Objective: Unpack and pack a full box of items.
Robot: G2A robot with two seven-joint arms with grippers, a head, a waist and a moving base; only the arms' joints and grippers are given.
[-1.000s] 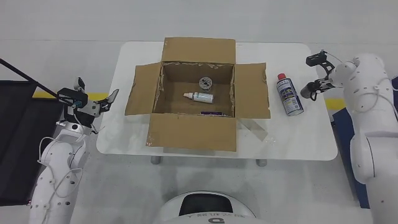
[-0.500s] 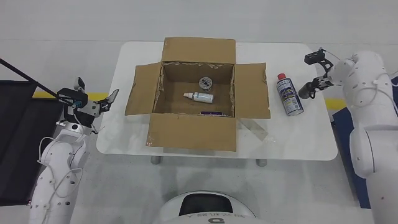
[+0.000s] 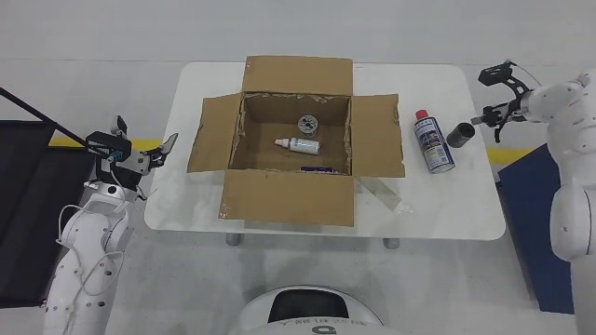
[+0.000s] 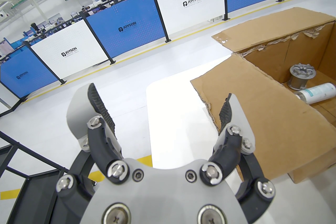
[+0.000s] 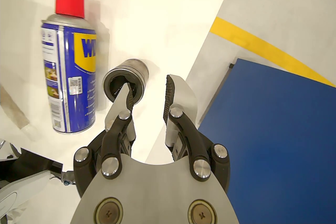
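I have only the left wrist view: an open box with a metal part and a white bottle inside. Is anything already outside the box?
Observer: Yes. A blue spray can with a red cap lies on the table, beside the box's right flap.
Operator: Only this can?
Observer: No, a small metal cylinder lies beside the can, apart from it.
Operator: Does the right end effector hold something?
Observer: No. The right end effector is open and empty, near the cylinder.
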